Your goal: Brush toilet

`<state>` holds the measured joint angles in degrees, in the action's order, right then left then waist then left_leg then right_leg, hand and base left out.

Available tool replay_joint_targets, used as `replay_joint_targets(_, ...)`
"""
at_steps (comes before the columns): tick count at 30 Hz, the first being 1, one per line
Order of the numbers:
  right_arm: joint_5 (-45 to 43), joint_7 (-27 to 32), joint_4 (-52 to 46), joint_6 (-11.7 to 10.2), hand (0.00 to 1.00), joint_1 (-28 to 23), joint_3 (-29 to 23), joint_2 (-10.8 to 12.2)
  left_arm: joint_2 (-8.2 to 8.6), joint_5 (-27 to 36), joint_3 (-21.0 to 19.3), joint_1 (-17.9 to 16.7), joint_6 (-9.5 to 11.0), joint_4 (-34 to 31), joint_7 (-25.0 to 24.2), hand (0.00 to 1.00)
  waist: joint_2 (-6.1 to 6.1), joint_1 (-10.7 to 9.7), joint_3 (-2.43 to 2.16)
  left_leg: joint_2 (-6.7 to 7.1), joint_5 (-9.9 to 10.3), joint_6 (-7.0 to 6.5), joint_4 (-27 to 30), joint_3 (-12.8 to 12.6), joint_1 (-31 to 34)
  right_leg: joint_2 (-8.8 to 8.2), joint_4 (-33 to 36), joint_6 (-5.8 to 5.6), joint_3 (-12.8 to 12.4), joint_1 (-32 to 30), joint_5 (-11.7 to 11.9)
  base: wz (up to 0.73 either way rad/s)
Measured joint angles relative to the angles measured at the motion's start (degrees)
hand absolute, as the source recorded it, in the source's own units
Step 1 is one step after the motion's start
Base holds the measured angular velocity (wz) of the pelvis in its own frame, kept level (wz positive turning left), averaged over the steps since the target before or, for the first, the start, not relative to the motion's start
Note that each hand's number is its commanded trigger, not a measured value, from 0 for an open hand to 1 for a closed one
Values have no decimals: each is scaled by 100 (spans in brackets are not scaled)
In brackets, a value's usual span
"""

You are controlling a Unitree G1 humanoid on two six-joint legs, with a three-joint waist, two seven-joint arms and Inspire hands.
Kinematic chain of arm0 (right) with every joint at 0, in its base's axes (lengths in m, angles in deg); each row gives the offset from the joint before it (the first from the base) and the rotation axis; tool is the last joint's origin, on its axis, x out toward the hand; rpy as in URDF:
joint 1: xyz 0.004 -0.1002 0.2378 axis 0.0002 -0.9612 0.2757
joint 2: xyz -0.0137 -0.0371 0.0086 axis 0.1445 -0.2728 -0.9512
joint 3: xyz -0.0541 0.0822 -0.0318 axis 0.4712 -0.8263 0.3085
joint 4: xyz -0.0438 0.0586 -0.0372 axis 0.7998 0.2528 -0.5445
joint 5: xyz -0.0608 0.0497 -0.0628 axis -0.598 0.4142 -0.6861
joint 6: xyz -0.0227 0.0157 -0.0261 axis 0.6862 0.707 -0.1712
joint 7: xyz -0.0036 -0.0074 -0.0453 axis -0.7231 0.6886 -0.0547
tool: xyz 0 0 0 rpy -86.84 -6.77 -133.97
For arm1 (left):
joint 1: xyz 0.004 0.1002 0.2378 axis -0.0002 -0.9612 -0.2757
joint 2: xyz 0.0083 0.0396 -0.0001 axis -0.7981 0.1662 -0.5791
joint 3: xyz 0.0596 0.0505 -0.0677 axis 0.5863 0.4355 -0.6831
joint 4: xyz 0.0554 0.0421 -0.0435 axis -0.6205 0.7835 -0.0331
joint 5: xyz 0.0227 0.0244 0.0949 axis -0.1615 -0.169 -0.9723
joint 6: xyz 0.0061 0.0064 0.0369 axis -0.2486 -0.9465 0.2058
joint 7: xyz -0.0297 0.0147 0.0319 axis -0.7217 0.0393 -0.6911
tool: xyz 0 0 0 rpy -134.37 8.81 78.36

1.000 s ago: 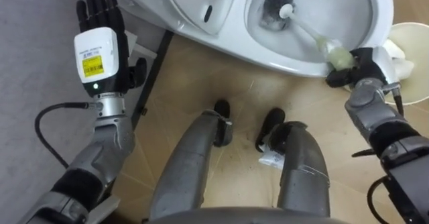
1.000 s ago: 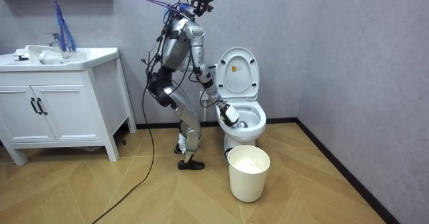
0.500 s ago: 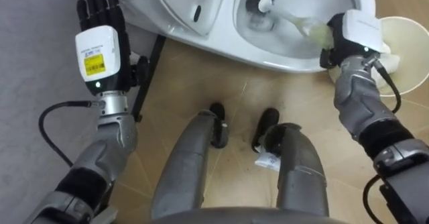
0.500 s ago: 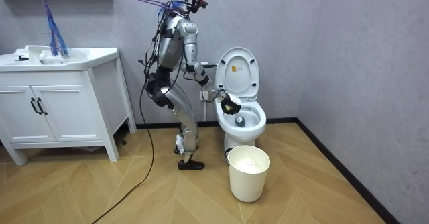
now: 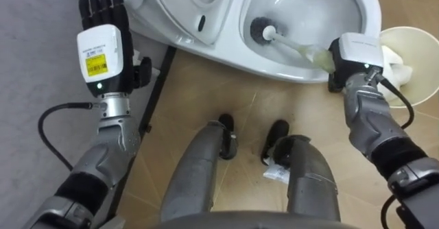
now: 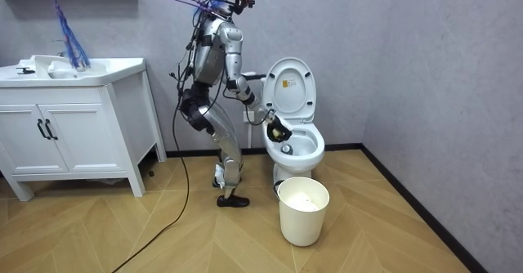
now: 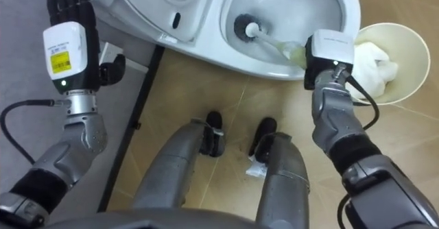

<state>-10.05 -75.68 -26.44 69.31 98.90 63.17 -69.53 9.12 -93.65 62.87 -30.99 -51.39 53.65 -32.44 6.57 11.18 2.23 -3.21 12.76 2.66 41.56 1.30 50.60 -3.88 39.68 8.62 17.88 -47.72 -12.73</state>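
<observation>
Rm: grey walls point(image 6: 425, 60), dark skirting at base. Floor point(image 6: 368, 224) laid in light wood herringbone; seen dry and bare around the robot's feet.

White vanity cabinet point(image 6: 73, 134) w/ basin on top, set against back wall at room view's left, well apart from toilet.

Robot is seen standing betw. vanity and toilet, just beside the bowl, trunk leaned fwd over it.

Toilet point(image 5: 288, 70): white, seat and lid raised against back wall. Bowl is open; rim glossy.

Waste bin point(image 5: 424, 85): white, round, stood on floor just beside bowl's front. White crumpled paper point(image 5: 394, 59) is seen inside.

L hand point(image 5: 103, 44): held up near the raised lid at eye view's left, nothing touched, nothing held. Fingers point(image 5: 103, 3) kept straight, close together.

R hand point(image 5: 351, 54): placed at bowl's front rim, next to bin; fingers closed round the brush handle's end.

Toilet brush point(image 5: 291, 44): pale handle is angled from R hand down into bowl. Dark bristle head point(image 5: 260, 30) is rested on the bowl's inner wall, low, toward the hinge side.
</observation>
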Motion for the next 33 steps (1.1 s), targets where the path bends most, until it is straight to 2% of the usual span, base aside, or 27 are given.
replay_joint_targets(1,-101,-99,-188,64,100,-54,4,-24,-55,1,1,-4,31,-83,0,0,-16,-10,-5,3,1,-1,-1,-1,2,0,-1,32,-1,-1,14,0)
replay_joint_targets(5,-286,-323,-594,148,100,-185,40,-163,-210,2,1,-9,72,-225,24,0,-84,-23,-19,9,26,-34,-2,-3,-8,4,-12,35,-12,0,14,0)
replay_joint_targets(11,54,-305,-426,132,100,-87,47,-178,-295,128,0,6,95,-124,65,0,-260,-18,0,11,63,-57,25,-35,-35,12,-8,5,-57,5,-2,-1)
replay_joint_targets(14,829,-12,93,-91,100,88,-22,-169,-365,123,0,8,79,-121,117,0,-377,-39,31,43,54,-72,20,-37,-36,-27,36,-20,-63,-17,-22,4)
replay_joint_targets(16,1578,149,337,-267,100,213,-207,-171,-371,82,-12,31,81,-69,137,0,-482,-81,75,120,52,-94,6,-57,-32,-112,149,-47,-88,-71,-74,9)
replay_joint_targets(19,2725,428,578,-467,100,443,-575,-73,-374,-8,-17,11,79,-56,169,0,-593,-175,110,195,31,-121,4,-82,30,-200,275,-60,-134,-198,-85,7)
replay_joint_targets(22,3722,725,728,-620,100,546,-948,-84,-337,-59,-24,-61,80,-19,255,0,-603,-277,114,218,11,-153,34,-110,84,-221,318,-85,-182,-263,-90,2)
replay_joint_targets(25,4595,859,730,-696,100,545,-1024,-75,-297,-60,-29,-97,75,-18,265,0,-603,-385,114,218,18,-174,57,-144,137,-245,341,-92,-185,-328,-91,0)
replay_joint_targets(28,5166,980,730,-723,100,544,-1093,-68,-206,-65,-29,-82,76,-13,313,0,-602,-495,113,326,-15,-229,54,-238,226,-402,544,-117,-248,-518,-143,8)
replay_joint_targets(33,5740,1120,730,-724,100,529,-1088,-58,-97,-55,-27,-28,79,105,347,0,-599,-589,112,397,-31,-268,114,-251,246,-483,644,-154,-285,-561,-175,3)
